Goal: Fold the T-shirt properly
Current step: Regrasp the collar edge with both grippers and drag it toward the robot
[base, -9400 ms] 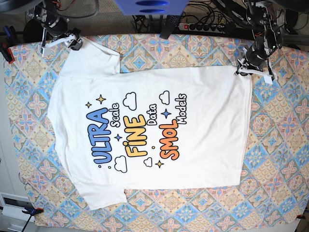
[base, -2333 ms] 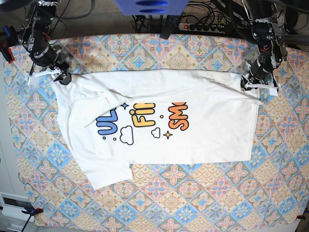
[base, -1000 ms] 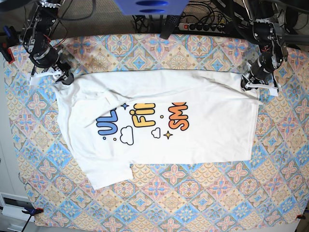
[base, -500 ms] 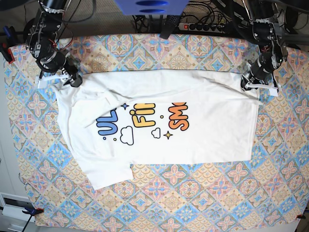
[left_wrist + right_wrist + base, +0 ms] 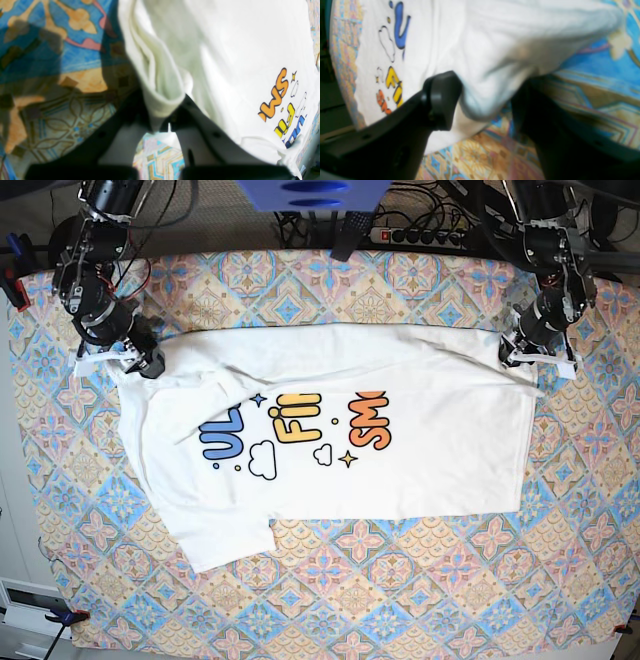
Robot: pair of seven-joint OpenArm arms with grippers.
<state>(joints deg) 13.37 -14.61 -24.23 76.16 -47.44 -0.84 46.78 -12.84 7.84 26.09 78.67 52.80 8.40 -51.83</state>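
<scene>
White short-sleeved T-shirt (image 5: 400, 450) lies folded lengthwise across the far half of the patterned table (image 5: 420, 590), fold along its far edge, print cut to blue "UL", yellow "FI", orange "SM" w/ clouds & stars, one sleeve sticking out toward the near-left corner.

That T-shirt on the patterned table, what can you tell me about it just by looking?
The T-shirt is white, soft cloth, lying sideways on the tablecloth, its far half folded over so only the first letters of the blue, yellow and orange words show, with clouds and stars. One short sleeve sticks out at the near left. The left gripper pinches its far right corner; the right gripper is open around its far left corner.
</scene>
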